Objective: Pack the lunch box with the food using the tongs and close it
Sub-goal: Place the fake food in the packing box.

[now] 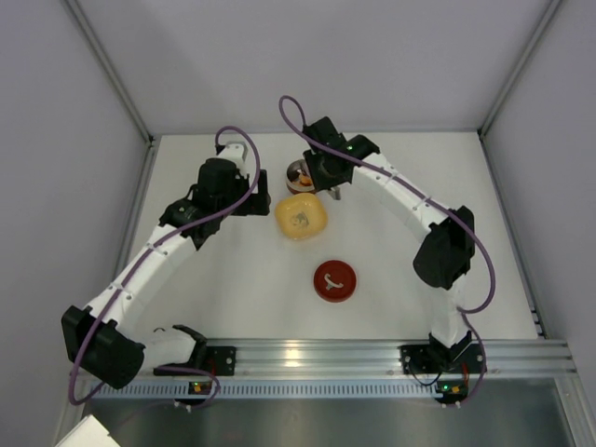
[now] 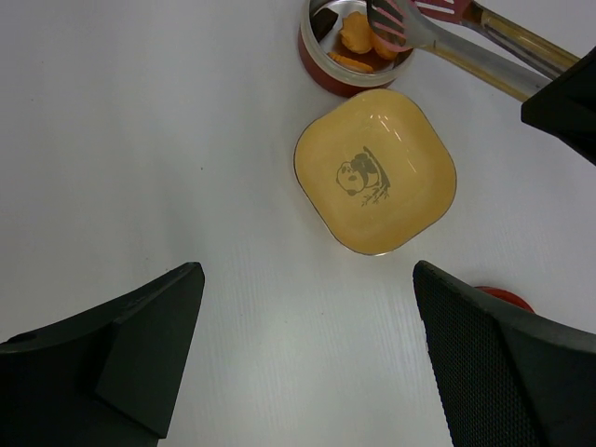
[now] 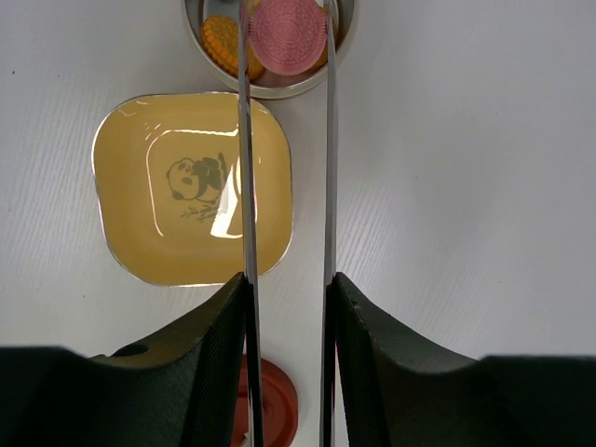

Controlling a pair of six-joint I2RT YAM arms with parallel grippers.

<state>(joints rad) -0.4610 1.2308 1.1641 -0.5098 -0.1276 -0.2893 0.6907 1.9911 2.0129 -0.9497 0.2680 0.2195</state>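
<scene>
The lunch box [image 3: 279, 89] is a round tin, red outside [image 2: 321, 74], standing open just beyond the yellow dish. Orange food [image 3: 221, 42] lies inside it. My right gripper [image 3: 289, 284] is shut on the two thin silver arms of the tongs [image 3: 247, 186]. The tong tips pinch a pink ridged food piece [image 3: 291, 35] over the tin's opening. The flat red lid [image 1: 335, 281] lies on the table nearer the arm bases. My left gripper [image 2: 307, 363] hangs open over bare table, holding nothing, left of the dish.
A yellow rounded-square dish [image 1: 301, 217] with a panda drawing sits between the tin and the lid, with no food in it. Grey walls enclose the white table on three sides. A metal rail runs along the near edge.
</scene>
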